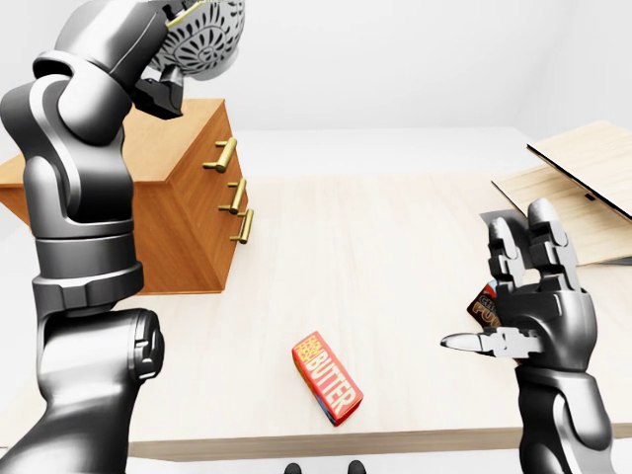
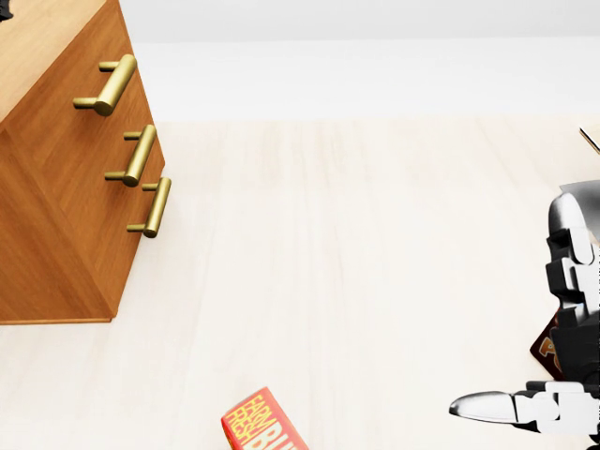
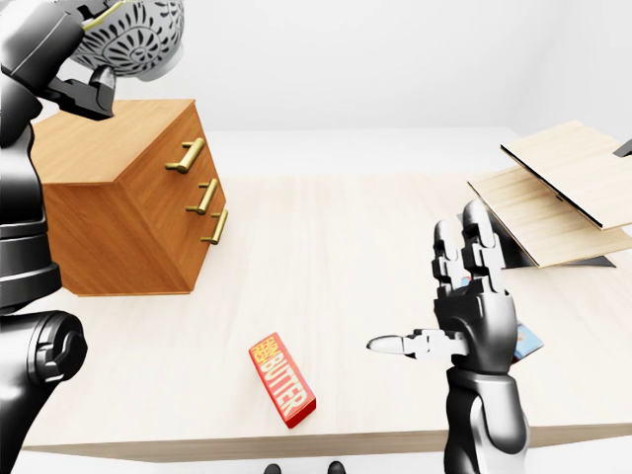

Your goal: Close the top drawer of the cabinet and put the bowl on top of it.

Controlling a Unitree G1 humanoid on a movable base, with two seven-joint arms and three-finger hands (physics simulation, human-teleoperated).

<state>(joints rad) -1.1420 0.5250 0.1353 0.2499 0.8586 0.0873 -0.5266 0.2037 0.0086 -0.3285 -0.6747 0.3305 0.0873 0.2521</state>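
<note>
The wooden cabinet stands at the left of the table, with three gold handles. Its top drawer sits flush with the two below. A grey patterned bowl with a gold rim hangs tilted above the cabinet's top. My left hand is raised under the bowl's lower edge and shut on it. In the head view neither the bowl nor that hand shows. My right hand stands open at the lower right with fingers up, thumb pointing left and nothing in it.
A red butter box lies near the table's bottom edge. A dark snack packet lies partly hidden behind my right hand. Pale wooden boards lean at the right.
</note>
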